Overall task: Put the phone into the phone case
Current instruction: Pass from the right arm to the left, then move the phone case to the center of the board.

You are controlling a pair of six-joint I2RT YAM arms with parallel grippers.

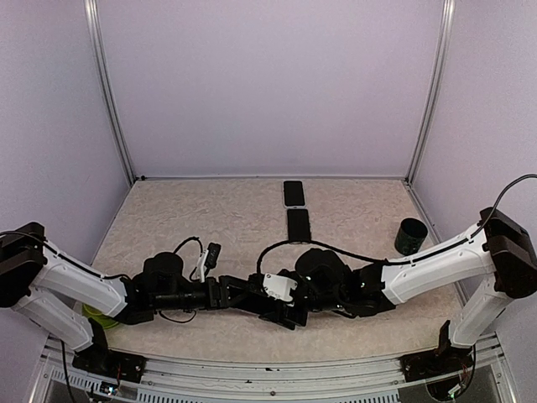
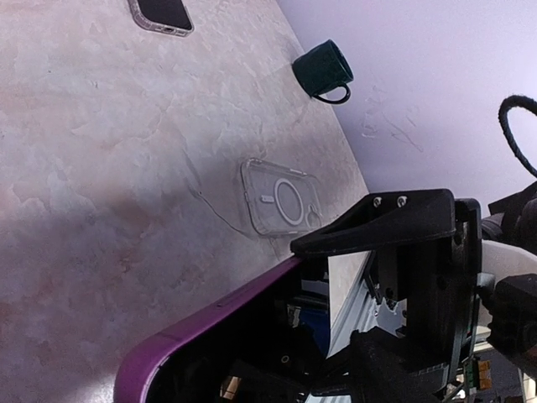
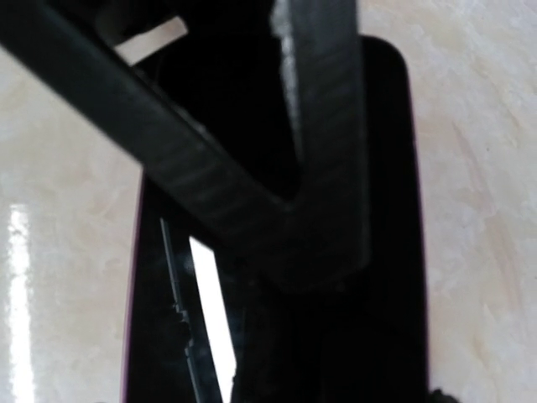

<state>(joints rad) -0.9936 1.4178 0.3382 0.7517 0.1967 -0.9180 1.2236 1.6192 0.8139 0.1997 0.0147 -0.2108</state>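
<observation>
I have the purple-edged phone (image 2: 210,315) up between the two tools, close against the left tool (image 1: 239,294) and filling the view just under the right tool (image 1: 289,300), screen towards that camera. One black finger (image 2: 377,222) of the left tool sits over the phone's edge, but the finger opposite is hidden, so I cannot tell whether that tool is pinching the phone or only bracketing it. The right tool is no clearer to me. Dark ribbed bars cross the screen, too blurred to read as spread or clamped.

The clear phone case (image 2: 281,197) lies flat on the table (image 2: 101,168) just ahead of the left tool, open side up as far as I can judge.

My worry is the hand-over. If one tool lets go before the other has a firm hold, the phone could drop or twist. A phone carried tilted would catch one corner on the case rim and push the light case along the table instead of seating.

Beyond the case stands a dark green mug (image 2: 323,69). Farther ahead lies another phone (image 2: 161,13), and I must not mistake it for mine.
</observation>
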